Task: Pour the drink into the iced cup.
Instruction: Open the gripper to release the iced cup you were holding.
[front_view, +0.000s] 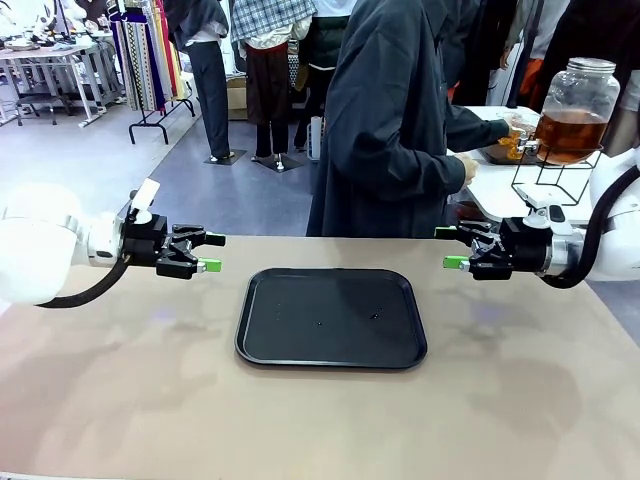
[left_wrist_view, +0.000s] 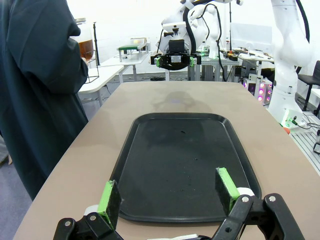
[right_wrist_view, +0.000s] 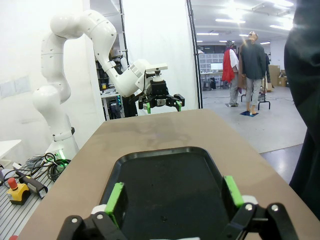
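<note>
Beige table (front_view: 520, 400), bare but for a black tray (front_view: 331, 316) at its middle. Beyond the far edge, on a white side table, a big glass jar (front_view: 573, 110) with a metal lid on a black wire stand, the amber drink (front_view: 570, 133) filling its lower part. Standing there, a person in a dark coat, hand (front_view: 517, 127) at the jar's base; hard to tell whether a cup is under it. No iced cup to be made out on the tray or table.

Best course for now, as a judgement: wait clear of the tray until a cup is set down, then approach level and slow, keeping any vessel upright until over the cup.

Left gripper (front_view: 208, 252) hovering just left of the tray, jaws spread wide, nothing between them. Right gripper (front_view: 450, 248) likewise just right of the tray, spread wide, grasping nothing, touching nothing.
</note>
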